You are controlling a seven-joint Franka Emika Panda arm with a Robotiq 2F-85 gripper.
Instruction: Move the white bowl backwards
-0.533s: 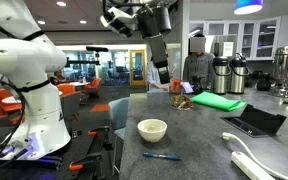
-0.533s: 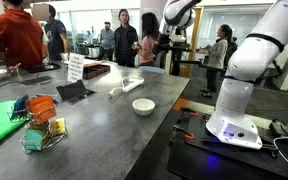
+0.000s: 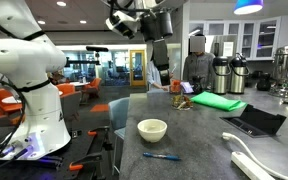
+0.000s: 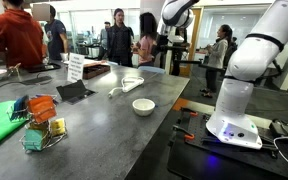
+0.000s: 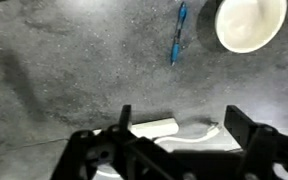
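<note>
The white bowl (image 3: 152, 129) is small, round and cream-white. It stands on the grey counter near its left edge and also shows in the other exterior view (image 4: 143, 106). In the wrist view the bowl (image 5: 250, 23) is at the top right corner. My gripper (image 3: 160, 70) hangs high above the counter, well above the bowl, in front of it and to its right. In the wrist view its two fingers (image 5: 179, 118) are spread wide apart with nothing between them.
A blue pen (image 3: 161, 155) lies in front of the bowl. A white power strip with cable (image 3: 252, 158), a black tablet (image 3: 254, 121), a green cloth (image 3: 218, 102) and coffee urns (image 3: 227, 72) sit on the counter. A wire basket (image 4: 39, 125) stands near the counter's end.
The gripper has lowered slightly and shifted a little. The bowl has not moved.
</note>
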